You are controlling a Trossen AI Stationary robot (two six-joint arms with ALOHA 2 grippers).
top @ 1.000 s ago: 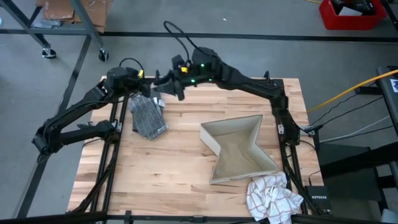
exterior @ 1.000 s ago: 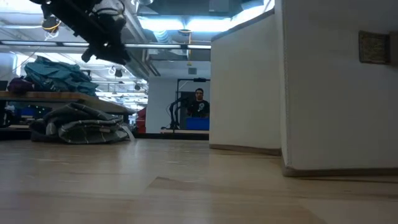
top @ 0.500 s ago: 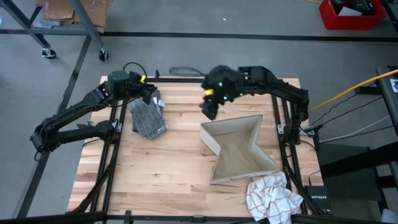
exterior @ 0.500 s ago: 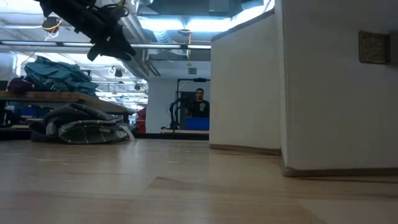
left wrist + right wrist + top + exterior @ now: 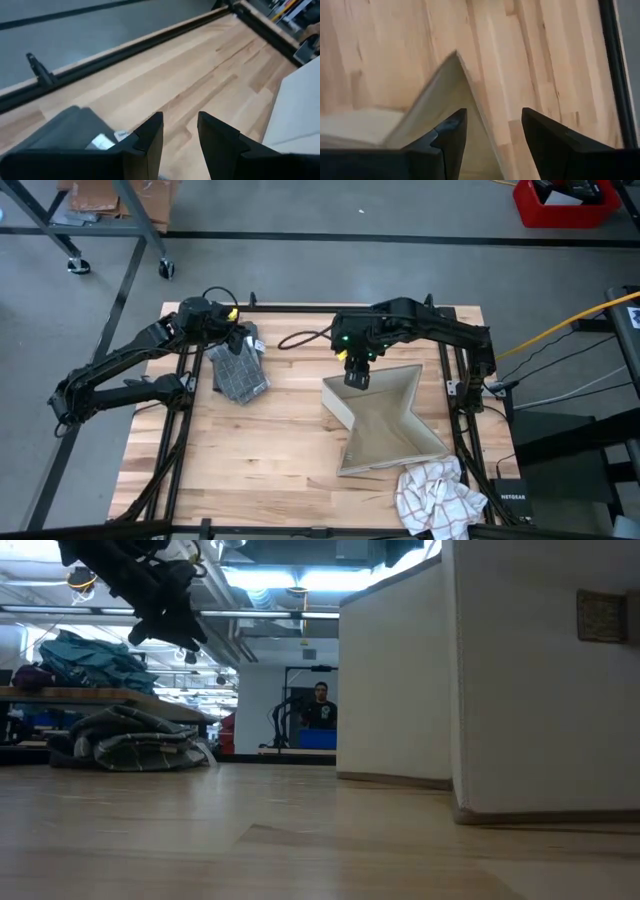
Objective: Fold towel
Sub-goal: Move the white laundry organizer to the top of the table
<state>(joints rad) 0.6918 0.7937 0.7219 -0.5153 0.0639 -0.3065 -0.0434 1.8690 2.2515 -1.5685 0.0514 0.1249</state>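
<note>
A folded grey checked towel (image 5: 238, 370) lies flat on the table near its far left corner; the low view shows it as a low heap (image 5: 130, 740). My left gripper (image 5: 243, 340) hovers open well above the towel's far edge, touching nothing. In the left wrist view the towel (image 5: 60, 132) and its white label sit beside the gripper (image 5: 180, 120). My right gripper (image 5: 356, 377) hangs open over the far left corner of a beige box (image 5: 385, 420). That corner (image 5: 454, 62) shows beyond the fingers in the right wrist view.
A crumpled white towel with red checks (image 5: 440, 495) lies at the near right edge against the box. The box walls (image 5: 500, 680) fill the right of the low view. Bare wood (image 5: 260, 450) stretches between the grey towel and the box. A person stands far off in the room.
My right arm has swung away from the far left corner beside the left gripper, moving toward the table's right and near side, and now hangs over the box's far corner. The left gripper has stayed about where it was, above the grey towel, which has not moved.
</note>
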